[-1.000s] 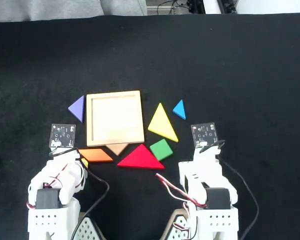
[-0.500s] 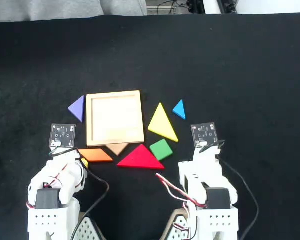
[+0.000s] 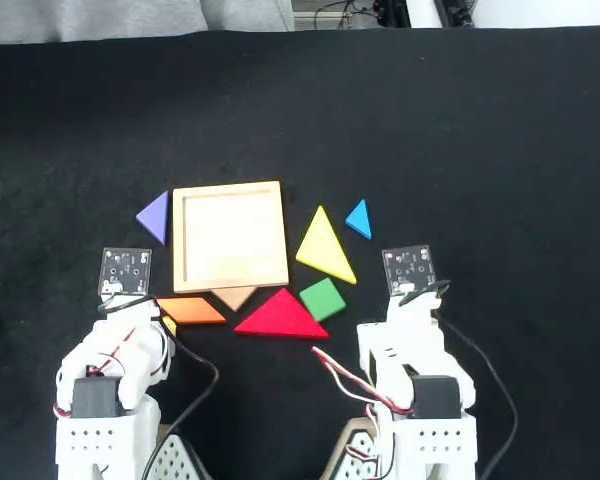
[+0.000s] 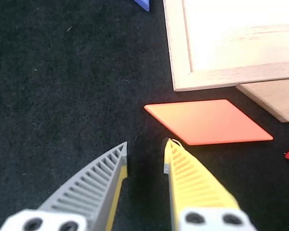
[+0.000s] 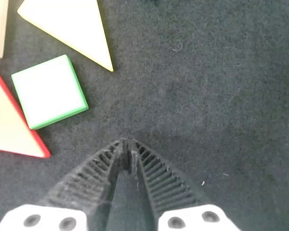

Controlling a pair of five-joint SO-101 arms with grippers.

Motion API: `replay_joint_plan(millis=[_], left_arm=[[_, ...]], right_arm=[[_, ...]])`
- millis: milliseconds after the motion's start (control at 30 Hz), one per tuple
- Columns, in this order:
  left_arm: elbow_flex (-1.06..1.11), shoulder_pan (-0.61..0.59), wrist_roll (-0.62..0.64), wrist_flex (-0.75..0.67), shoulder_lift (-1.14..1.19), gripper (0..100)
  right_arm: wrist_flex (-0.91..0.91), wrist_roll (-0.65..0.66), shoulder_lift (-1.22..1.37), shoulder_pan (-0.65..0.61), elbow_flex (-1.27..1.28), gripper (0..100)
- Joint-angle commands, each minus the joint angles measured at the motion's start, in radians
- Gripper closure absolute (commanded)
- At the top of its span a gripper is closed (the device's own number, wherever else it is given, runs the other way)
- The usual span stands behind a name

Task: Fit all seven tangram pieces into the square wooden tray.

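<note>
Left gripper: released, jaws parted, nothing between them, low over the black table. The orange parallelogram lies flat just ahead of the yellow finger; its near edge is almost at that fingertip, and I can't tell if they touch. The grey finger is over bare cloth. The square wooden tray sits just past the parallelogram, with its near rim close to the piece but apart from it. The tan triangle is ahead and towards the other arm, tucked against the tray's near rim. The purple triangle is farther ahead, beside the tray's left rim.

Right gripper: clenched, tips together, holding nothing. The green square is near, ahead and to its left. The red triangle is farther left, just beside the square. The yellow triangle lies beyond the square, to the right of the tray. The blue triangle is well ahead, apart from the yellow one.

All seven pieces lie on the cloth outside the tray.
</note>
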Motion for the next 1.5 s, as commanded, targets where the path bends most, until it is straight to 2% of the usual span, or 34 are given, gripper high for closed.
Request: replay_joint_plan(millis=[0,600,667,833,967,1033,1133,1200,1333,1467], left_arm=[[0.018,-0.001,0.008,0.005,-0.008,86],[0.016,0.001,0.009,-0.017,-0.009,86],[0.001,0.001,0.009,-0.124,-0.009,86],[0.018,0.001,0.009,-0.497,-0.009,86],[0.018,0.005,0.009,-0.609,-0.009,86],[0.018,0.047,0.009,-0.707,-0.009,86],[0.018,0.116,0.009,-0.839,-0.008,86],[0.018,0.177,0.009,-0.842,-0.008,86],[0.018,0.272,0.005,-0.712,-0.008,86],[0.018,0.245,0.002,-0.626,-0.008,86]], right_arm=[[0.008,-0.006,-0.082,-0.015,-0.002,98.7],[0.008,-0.012,-0.082,-0.017,-0.002,98.7],[0.008,-0.012,-0.082,-0.017,-0.002,98.7],[0.008,-0.011,-0.082,-0.017,-0.002,98.7],[0.003,-0.008,-0.082,-0.017,-0.002,98.7],[-0.015,-0.006,-0.082,-0.017,-0.002,98.7],[-0.161,-0.009,-0.082,-0.017,-0.002,98.7],[-0.279,-0.012,-0.082,-0.017,-0.002,98.7],[-0.517,-0.012,-0.082,-0.012,-0.002,98.6],[-0.752,-0.012,-0.082,-0.012,-0.002,98.6]])
